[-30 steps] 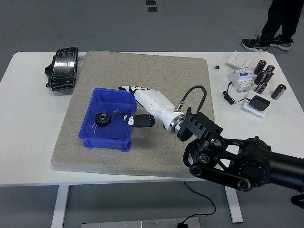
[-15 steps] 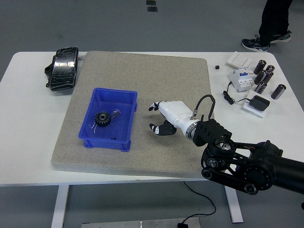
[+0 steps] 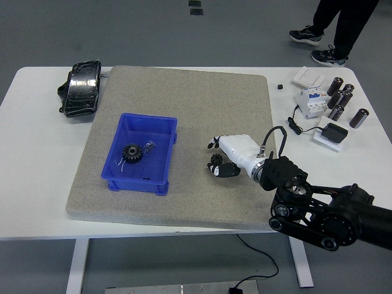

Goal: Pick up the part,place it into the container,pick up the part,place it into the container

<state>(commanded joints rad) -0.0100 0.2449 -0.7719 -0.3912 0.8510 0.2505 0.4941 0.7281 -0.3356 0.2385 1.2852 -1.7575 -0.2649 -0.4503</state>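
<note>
Gear in bin, another between right hand's fingers at centre.
A toothed black gear (image 3: 131, 152) lies in the blue plastic bin (image 3: 164, 160) on the coarse grey mat (image 3: 208, 98); the glossy white right hand (image 3: 228, 157), fingers loosely curled, has another black gear between them.

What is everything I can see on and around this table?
Table: one, white, fills the view.
Mat: one, grey, mid-table.
Bin: one, blue, on the mat's left part.
Gears: two, black, one inside the bin, one between the robot hand's fingers.
Clear bag: one, inside the bin beside the gear.
Pedal: one, black, far left.
Cylinders: about six, black, far right.
Breaker: one, white, far right.
Switch plate: one, white, far right.
Adapter: one, black, right.
Person's legs: dark, beyond the table.
Robot hand: right, white and black, on the mat, curled, a gear between its fingers.
</note>
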